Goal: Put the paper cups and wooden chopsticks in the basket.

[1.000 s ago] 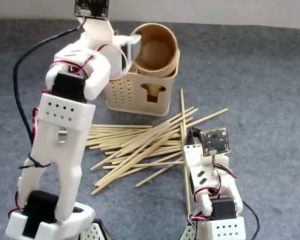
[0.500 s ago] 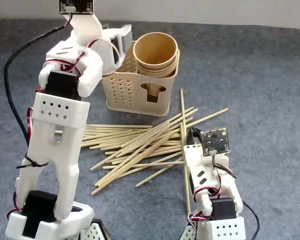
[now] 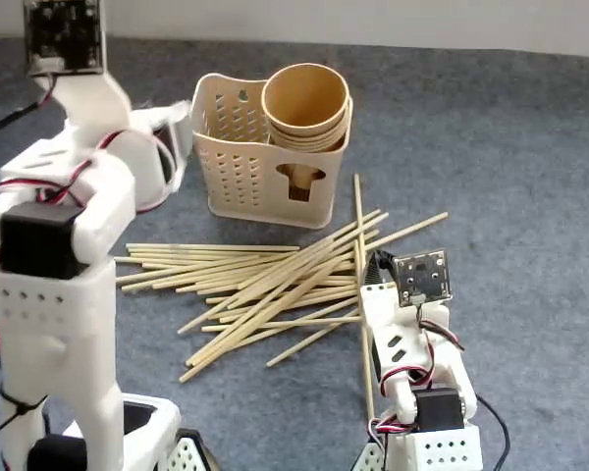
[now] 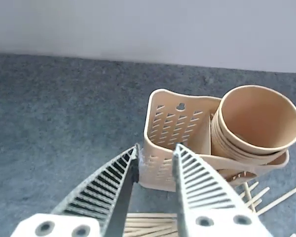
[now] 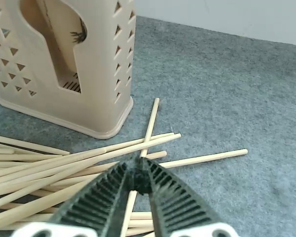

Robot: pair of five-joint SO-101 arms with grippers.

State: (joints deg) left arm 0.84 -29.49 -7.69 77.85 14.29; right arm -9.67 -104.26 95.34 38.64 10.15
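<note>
Beside the basket (image 3: 238, 182), left jaws hang open and empty; paper cups (image 3: 306, 98) sit stacked inside it. Right jaws are shut over one chopstick (image 5: 150, 118) on the desk (image 3: 510, 147), amid the scattered wooden chopsticks (image 3: 265, 280); a real grip is unclear.

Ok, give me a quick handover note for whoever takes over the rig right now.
Left gripper: open, empty, off to one side of the basket.
Right gripper: shut, tips above one chopstick of the pile; a real grip is unclear.
Paper cups: stacked in the basket, done.
Chopsticks: scattered on the grey mat in front of the basket, none seen inside it.
Left to do: load the chopsticks.
</note>
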